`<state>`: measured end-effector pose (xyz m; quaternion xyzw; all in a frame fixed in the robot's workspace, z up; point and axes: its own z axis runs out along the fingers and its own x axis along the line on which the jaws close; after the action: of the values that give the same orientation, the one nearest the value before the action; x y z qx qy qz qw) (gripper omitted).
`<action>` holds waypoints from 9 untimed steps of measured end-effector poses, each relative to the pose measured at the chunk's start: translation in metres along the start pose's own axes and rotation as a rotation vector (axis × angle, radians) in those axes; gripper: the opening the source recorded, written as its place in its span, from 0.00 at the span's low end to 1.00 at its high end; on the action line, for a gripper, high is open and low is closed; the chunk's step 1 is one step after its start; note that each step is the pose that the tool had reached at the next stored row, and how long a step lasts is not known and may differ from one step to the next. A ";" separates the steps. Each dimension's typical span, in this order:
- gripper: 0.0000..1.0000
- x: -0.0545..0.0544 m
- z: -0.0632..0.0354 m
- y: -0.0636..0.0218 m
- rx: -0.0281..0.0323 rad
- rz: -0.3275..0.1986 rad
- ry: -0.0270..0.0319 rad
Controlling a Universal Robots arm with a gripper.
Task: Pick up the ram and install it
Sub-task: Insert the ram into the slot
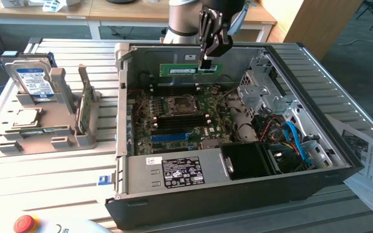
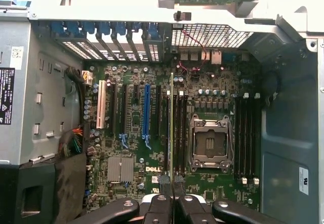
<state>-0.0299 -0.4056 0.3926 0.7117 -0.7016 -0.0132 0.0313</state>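
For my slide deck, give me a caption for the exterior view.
The hand holds the ram over the motherboard inside the open computer case.

Only legible word was "DELL", white print on the motherboard (image 2: pixel 207 100) in the wrist view, just beside the silver heatsink (image 2: pixel 120 169). Power supply label (image 1: pixel 183 172), lower centre of the exterior view, had white print too small to read. Same went for the hard drive label (image 1: pixel 32 82), upper left of that view.
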 end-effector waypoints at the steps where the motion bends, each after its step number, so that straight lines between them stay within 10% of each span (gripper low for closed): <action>1: 0.12 0.000 0.0000 0.0000 0.0000 0.000 0.0000; 9: 0.12 0.000 0.0060 -0.0004 -0.0001 0.000 0.0001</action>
<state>-0.0299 -0.4056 0.3866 0.7117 -0.7016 -0.0132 0.0314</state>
